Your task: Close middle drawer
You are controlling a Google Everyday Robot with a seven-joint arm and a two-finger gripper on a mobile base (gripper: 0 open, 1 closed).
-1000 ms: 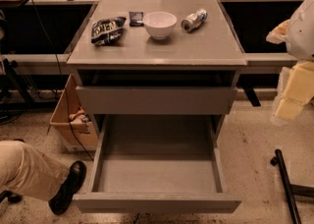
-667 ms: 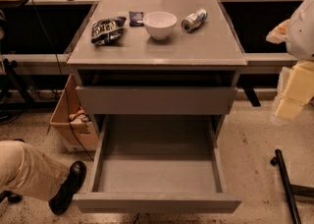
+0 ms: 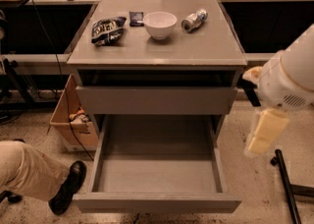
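The middle drawer [image 3: 156,166] is pulled far out of the grey cabinet [image 3: 157,53]. Its inside is bare and its plain flat front panel [image 3: 157,202] is near the bottom edge of the view. Above it, the taller-fronted top drawer [image 3: 156,100] stands slightly out. The lowest drawer is hidden beneath the open one. My gripper [image 3: 264,133] hangs from the white arm [image 3: 289,78] to the right of the cabinet. It is level with the open drawer's right side, apart from it and touching nothing.
On the cabinet top are a chip bag [image 3: 108,29], a small dark packet [image 3: 136,18], a white bowl [image 3: 159,24] and a can lying on its side [image 3: 194,20]. A person's leg and black shoe [image 3: 66,188] are at the lower left. A cardboard box [image 3: 71,120] stands left of the cabinet. A black bar [image 3: 287,188] lies on the floor at the right.
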